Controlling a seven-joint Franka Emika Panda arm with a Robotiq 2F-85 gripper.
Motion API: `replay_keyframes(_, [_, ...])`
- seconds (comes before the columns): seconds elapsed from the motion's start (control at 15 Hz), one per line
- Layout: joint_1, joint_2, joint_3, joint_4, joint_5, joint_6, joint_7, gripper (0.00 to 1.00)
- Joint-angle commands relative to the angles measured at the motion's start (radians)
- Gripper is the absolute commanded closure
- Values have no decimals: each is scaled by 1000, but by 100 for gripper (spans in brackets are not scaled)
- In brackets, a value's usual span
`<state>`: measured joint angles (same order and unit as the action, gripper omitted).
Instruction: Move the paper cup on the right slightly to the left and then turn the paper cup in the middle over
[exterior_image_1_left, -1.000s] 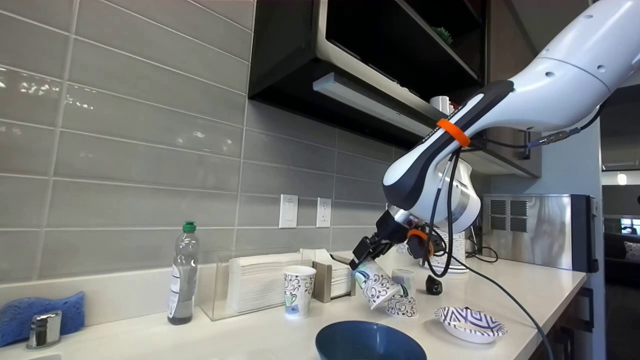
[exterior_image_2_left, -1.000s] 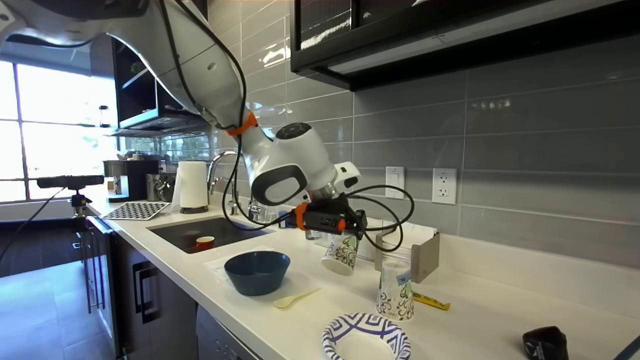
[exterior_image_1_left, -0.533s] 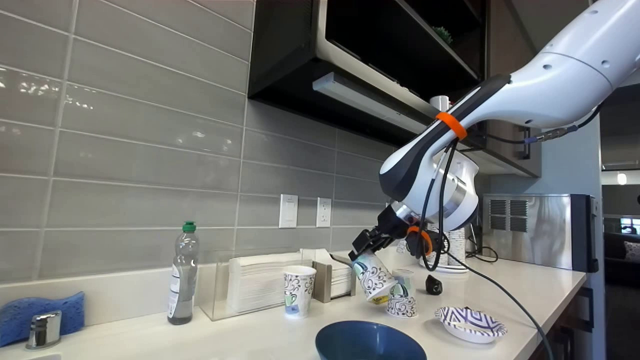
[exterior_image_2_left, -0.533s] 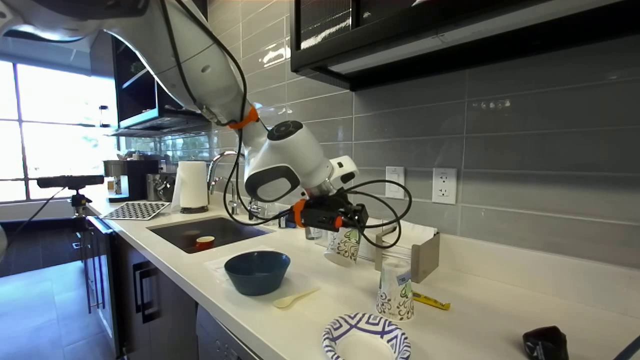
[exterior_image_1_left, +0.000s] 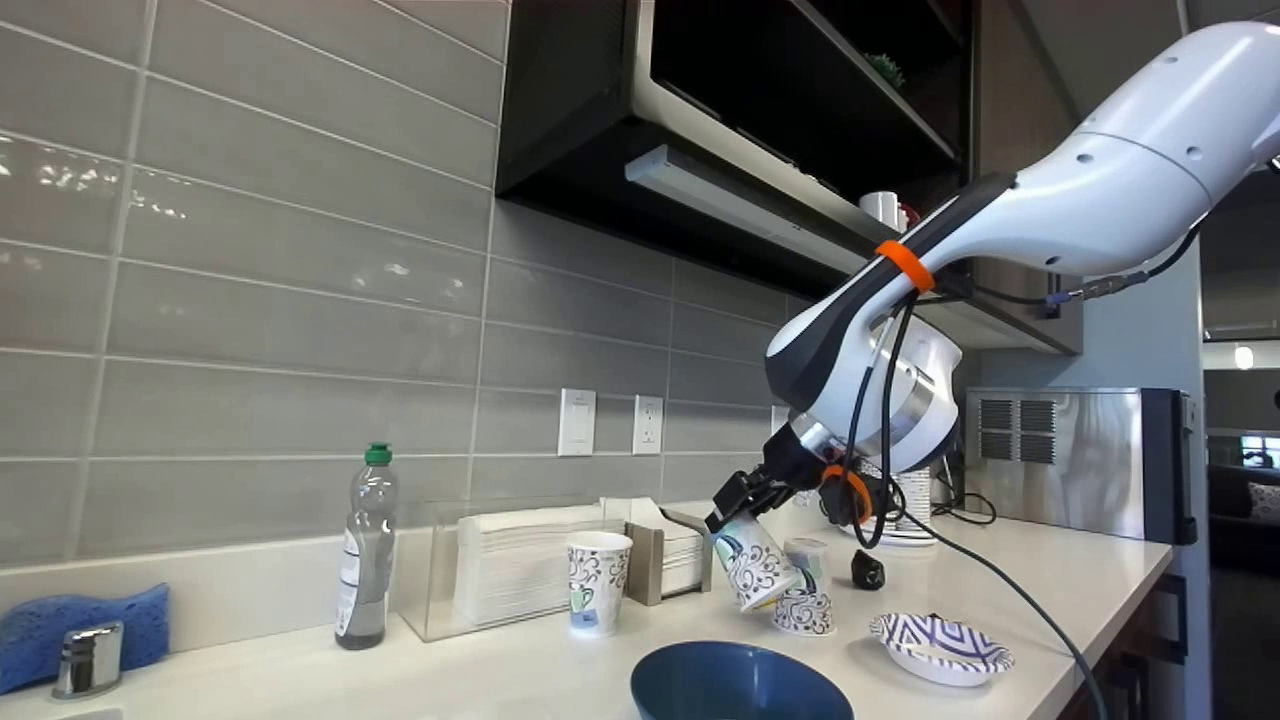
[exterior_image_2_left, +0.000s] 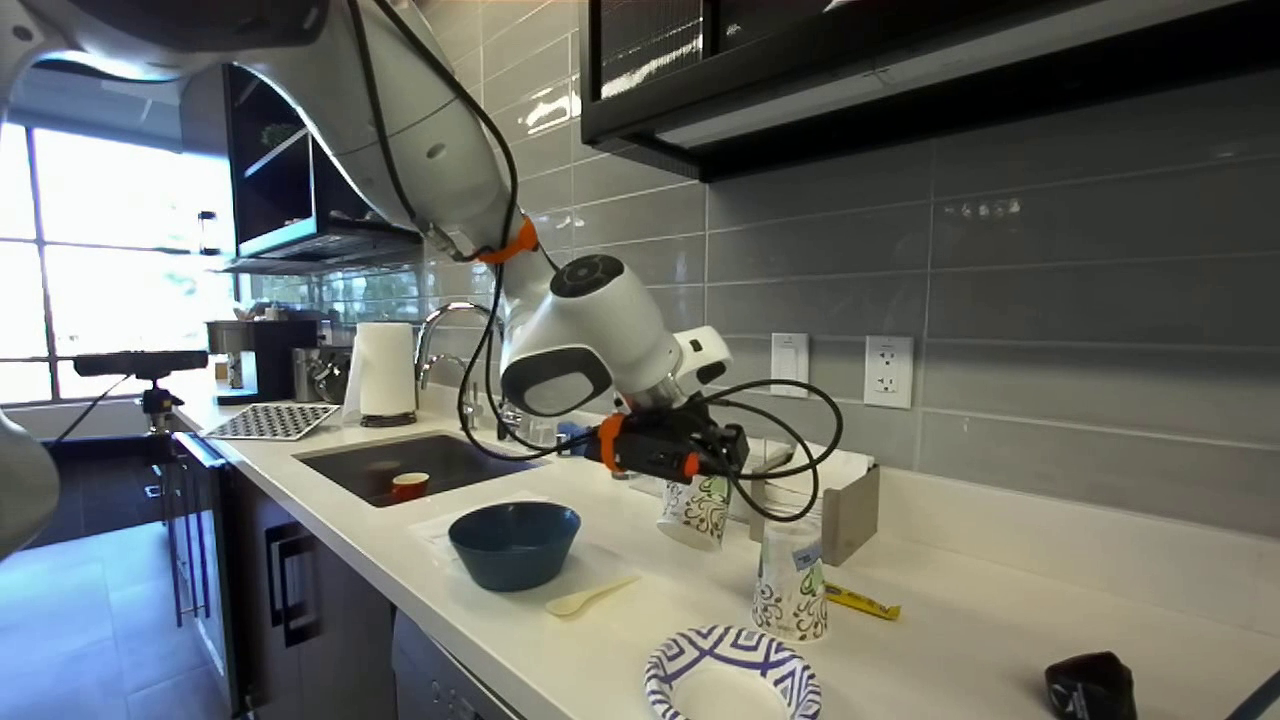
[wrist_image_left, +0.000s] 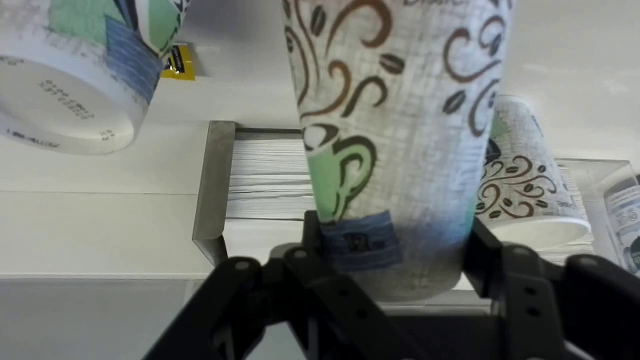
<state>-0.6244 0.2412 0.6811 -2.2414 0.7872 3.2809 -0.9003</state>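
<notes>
My gripper (exterior_image_1_left: 722, 512) is shut on the lower end of a patterned paper cup (exterior_image_1_left: 755, 568). The cup is lifted off the counter and tilted, its base between the fingers and its open end facing down and away; it fills the middle of the wrist view (wrist_image_left: 400, 125). A second paper cup (exterior_image_1_left: 803, 605) stands upside down on the counter close by; it shows in an exterior view (exterior_image_2_left: 790, 595) and, base visible, in the wrist view (wrist_image_left: 65, 105). A third paper cup (exterior_image_1_left: 597, 590) stands upright by the napkins; the wrist view (wrist_image_left: 520, 185) shows it partly behind the held cup.
A napkin holder (exterior_image_2_left: 850, 515) stands against the wall behind the cups. A blue bowl (exterior_image_2_left: 515, 545), a spoon (exterior_image_2_left: 590, 597) and a patterned paper bowl (exterior_image_1_left: 945, 650) lie toward the front. A yellow packet (exterior_image_2_left: 862, 602) and a soap bottle (exterior_image_1_left: 367, 565) are also on the counter.
My gripper, with the tilted cup in it, rises slightly and then comes back down, ending a little to the right in an exterior view. The standing cups have not moved.
</notes>
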Motion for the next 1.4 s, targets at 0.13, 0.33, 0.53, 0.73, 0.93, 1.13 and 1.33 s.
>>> replay_keyframes(0.13, [-219,146,253,11,-45,188,-24,59])
replay_keyframes(0.33, [-335,229,372,-28,-138,301,11,59])
replay_keyframes(0.53, [-413,296,432,-79,-231,387,22,59])
replay_keyframes(0.73, [-463,349,456,-116,-296,438,22,59])
replay_keyframes(0.93, [-438,308,374,-167,-472,428,204,59])
replay_keyframes(1.13, [-411,300,295,-183,-681,439,387,59])
replay_keyframes(1.33, [-348,253,167,-186,-886,446,595,9])
